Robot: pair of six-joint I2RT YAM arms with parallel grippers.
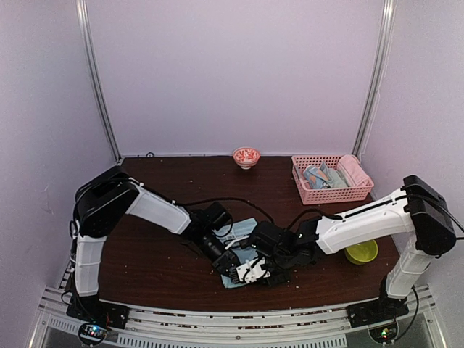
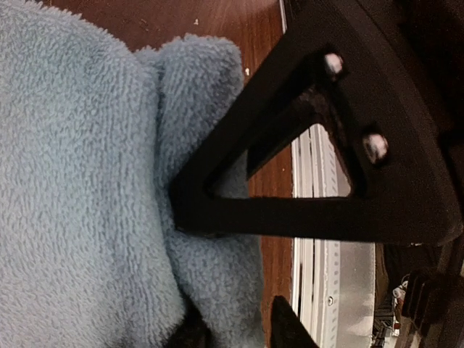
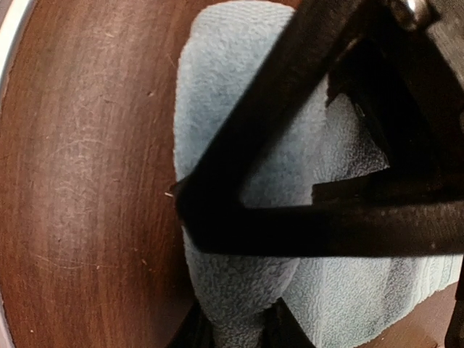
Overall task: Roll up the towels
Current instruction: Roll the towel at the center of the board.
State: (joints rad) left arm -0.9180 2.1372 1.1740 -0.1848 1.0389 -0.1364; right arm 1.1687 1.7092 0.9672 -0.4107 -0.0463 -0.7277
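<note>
Top view: left hand (image 1: pixel 226 259), right hand (image 1: pixel 252 270) meet on towel (image 1: pixel 245 229). Wrist views add fluffy pile, triangular black fingers (image 2: pixel 217 210); can't tell grip.

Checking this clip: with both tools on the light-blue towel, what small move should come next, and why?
Likely turn the fold a little further over the flat part. The light-blue fleecy cloth towel is only partly rolled, with the left tool and right tool both at its raised fold.

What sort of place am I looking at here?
Probably a robot test booth: plain lilac walls close in a dark table, the left arm and right arm stand on a metal rail, and the props are a light-blue towel, pink basket, yellow bowl.
</note>
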